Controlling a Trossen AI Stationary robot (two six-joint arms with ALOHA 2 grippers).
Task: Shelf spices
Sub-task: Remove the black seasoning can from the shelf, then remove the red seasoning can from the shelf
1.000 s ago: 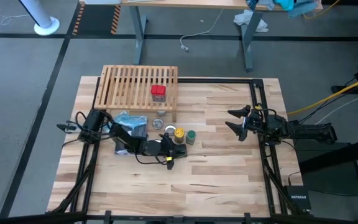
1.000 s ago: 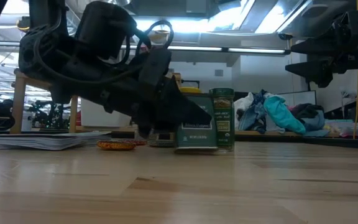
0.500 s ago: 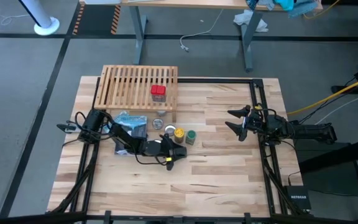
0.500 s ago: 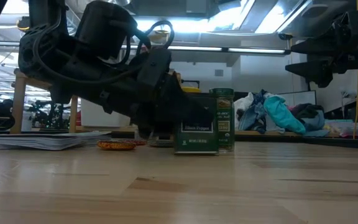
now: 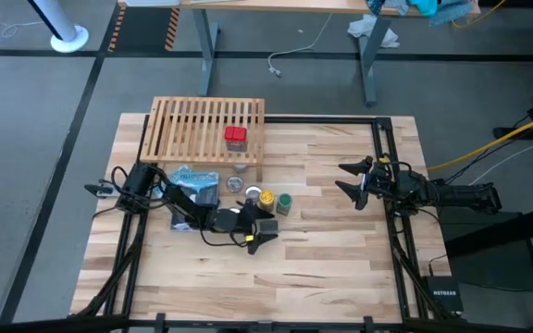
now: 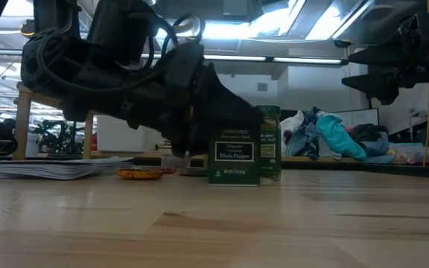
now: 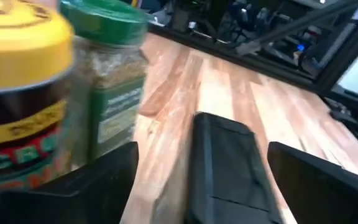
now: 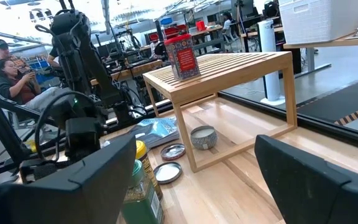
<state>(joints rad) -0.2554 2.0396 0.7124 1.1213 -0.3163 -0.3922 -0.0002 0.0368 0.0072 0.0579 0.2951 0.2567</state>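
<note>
Upright on the table (image 5: pixel 331 268), the black tin (image 6: pixel 234 155) stands on its base with its long axis vertical and its white-lettered label facing the low camera. Just behind it stands the green-capped jar (image 6: pixel 270 141), also upright, and beside that the yellow-capped jar (image 5: pixel 266 197). Near these, toward the shelf (image 5: pixel 206 128), lie a flat blue-and-white packet (image 5: pixel 195 177) and small silvery round tins (image 8: pixel 173 162). A red tin (image 5: pixel 236 138) stands upright on top of the shelf slats. From the left wrist camera the black tin sits between the dark fingers (image 7: pixel 107 171), with a gap showing on each side. So the left gripper (image 5: pixel 261 231) is spread around the tin and not clamped on it. Well apart, the right gripper (image 5: pixel 348 180) hangs over the table's right side with its jaws spread, holding nothing
</note>
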